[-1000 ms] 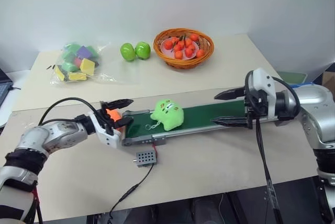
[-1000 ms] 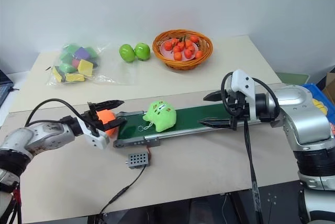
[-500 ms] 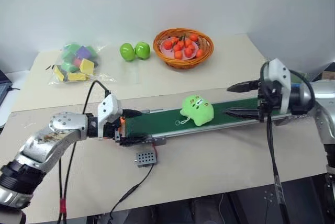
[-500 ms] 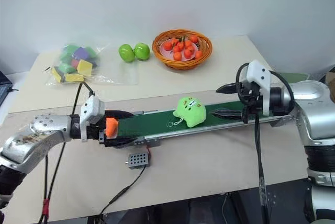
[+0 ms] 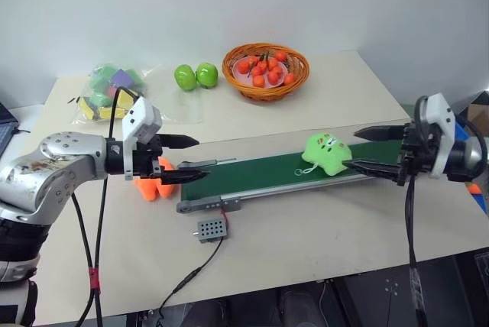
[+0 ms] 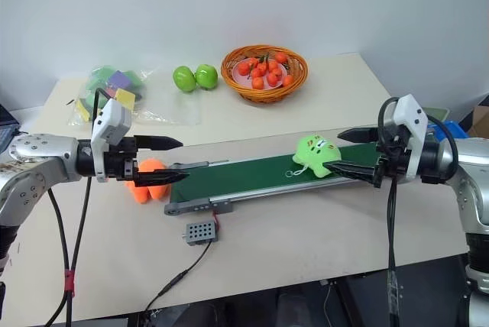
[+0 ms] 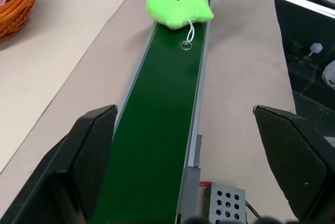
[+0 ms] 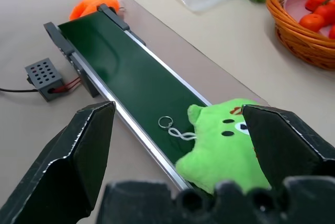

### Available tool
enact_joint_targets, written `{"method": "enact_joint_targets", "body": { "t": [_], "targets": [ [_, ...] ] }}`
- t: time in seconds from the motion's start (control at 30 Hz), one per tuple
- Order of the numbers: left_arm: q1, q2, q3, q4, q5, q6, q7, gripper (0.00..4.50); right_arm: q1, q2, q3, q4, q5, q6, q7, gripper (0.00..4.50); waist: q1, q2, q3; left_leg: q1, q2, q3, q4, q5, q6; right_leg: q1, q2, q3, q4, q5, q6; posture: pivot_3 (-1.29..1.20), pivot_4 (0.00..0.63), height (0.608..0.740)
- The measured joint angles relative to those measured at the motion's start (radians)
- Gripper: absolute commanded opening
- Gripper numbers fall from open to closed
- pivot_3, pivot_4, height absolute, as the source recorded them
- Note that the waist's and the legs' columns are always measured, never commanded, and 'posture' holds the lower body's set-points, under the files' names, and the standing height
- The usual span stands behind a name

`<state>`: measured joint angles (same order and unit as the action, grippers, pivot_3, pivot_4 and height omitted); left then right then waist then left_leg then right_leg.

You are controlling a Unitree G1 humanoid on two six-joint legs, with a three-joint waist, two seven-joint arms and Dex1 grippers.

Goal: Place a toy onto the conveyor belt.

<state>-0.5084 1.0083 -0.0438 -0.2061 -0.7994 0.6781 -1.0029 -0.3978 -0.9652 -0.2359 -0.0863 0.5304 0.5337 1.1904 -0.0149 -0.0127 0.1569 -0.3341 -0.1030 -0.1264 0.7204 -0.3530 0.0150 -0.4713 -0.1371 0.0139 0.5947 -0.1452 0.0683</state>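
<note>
Green toy (image 5: 327, 152) on belt (image 5: 252, 176) just beside wide-open, empty R hand (image 5: 365, 150)

You have an orange plush toy (image 5: 149, 186) lying on the table (image 5: 321, 243) just beside the left gripper's fingertips. Farther out beyond that gripper sit a clear bag of coloured foam blocks (image 5: 111, 92) and two green apples (image 5: 195, 76) — touching each other. Well beyond the right gripper stands a wicker basket (image 5: 265, 69) of small orange fruits.
</note>
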Motion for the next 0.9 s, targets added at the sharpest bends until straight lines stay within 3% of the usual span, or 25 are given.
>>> {"method": "enact_joint_targets", "body": {
  "t": [0.4, 0.9],
  "targets": [
    [-0.092, -0.098, 0.006, 0.007, 0.071, 0.050, 0.008, 4.45, 0.025, 0.000, -0.015, -0.072, 0.007, 0.003, -0.056, 4.50, 0.003, 0.000, 0.000, -0.001, 0.000, 0.000, 0.001, 0.000, 0.000, 0.000, 0.000, 0.000, 0.000, 0.000, 0.000, 0.00, 0.150, 0.740],
    [-0.131, -0.135, 0.021, 0.061, 0.130, 0.051, -0.016, 4.45, 0.027, 0.001, -0.017, -0.082, 0.033, 0.009, -0.092, 4.50, 0.002, 0.000, 0.000, -0.001, 0.001, 0.001, 0.001, 0.000, 0.000, 0.000, 0.000, 0.000, 0.000, 0.001, 0.000, 0.00, 0.150, 0.740]
  ]
}}
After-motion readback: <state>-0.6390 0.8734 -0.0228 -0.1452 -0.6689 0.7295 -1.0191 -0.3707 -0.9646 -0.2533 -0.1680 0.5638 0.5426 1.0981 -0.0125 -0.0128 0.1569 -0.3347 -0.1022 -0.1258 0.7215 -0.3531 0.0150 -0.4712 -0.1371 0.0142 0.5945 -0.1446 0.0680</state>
